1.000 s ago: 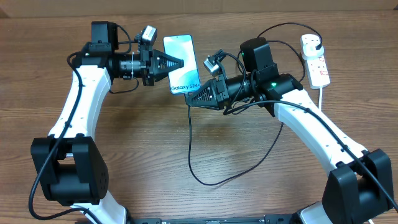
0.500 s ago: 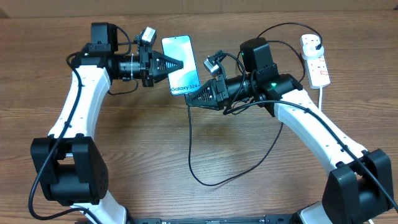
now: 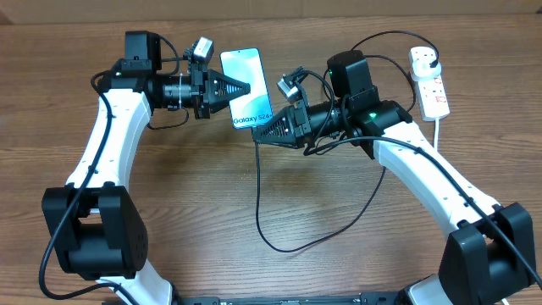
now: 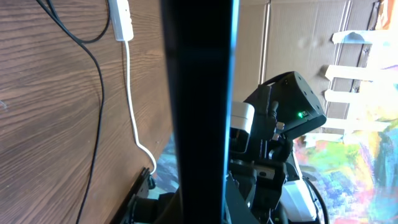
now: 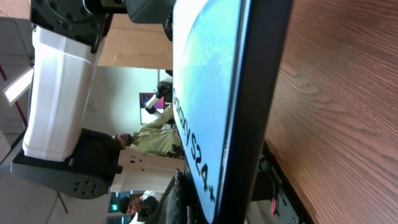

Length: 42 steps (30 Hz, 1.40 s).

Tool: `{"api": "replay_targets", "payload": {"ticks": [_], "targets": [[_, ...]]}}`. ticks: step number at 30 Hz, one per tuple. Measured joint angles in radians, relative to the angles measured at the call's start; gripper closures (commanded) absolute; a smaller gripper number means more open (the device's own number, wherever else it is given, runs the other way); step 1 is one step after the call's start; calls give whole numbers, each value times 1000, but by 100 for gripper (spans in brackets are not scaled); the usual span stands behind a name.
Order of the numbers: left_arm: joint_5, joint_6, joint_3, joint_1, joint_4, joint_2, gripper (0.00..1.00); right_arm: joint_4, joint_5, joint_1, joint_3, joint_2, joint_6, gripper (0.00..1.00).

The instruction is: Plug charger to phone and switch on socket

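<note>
The phone point(image 3: 252, 74), its blue-teal screen facing up, is held above the table between both grippers. My left gripper point(image 3: 247, 87) is shut on its left edge. In the left wrist view the phone point(image 4: 199, 93) runs edge-on through the left gripper point(image 4: 202, 211). My right gripper point(image 3: 257, 133) is closed at the phone's lower end, where the black charger cable point(image 3: 269, 244) comes out. The connector tip is hidden. In the right wrist view the phone point(image 5: 211, 93) fills the middle of the picture. The cable loops to the plug point(image 3: 430, 58) in the white socket point(image 3: 432, 89).
The socket's thick white lead point(image 3: 437, 127) runs down the right side; the lead point(image 4: 129, 93) also shows in the left wrist view. The loose cable loop lies on the wood between the two arm bases. A cardboard wall point(image 3: 271, 7) lines the far edge.
The phone's top end has shifted slightly left with the left gripper. The right gripper has stayed at the phone's lower end.
</note>
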Motion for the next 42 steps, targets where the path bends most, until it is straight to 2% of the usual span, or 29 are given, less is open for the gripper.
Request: {"api": "replay_targets", "payload": {"ticks": [42], "targets": [[-2,34,0,-9,-34,0,96,19,33,0,0,0,48,96]]}}
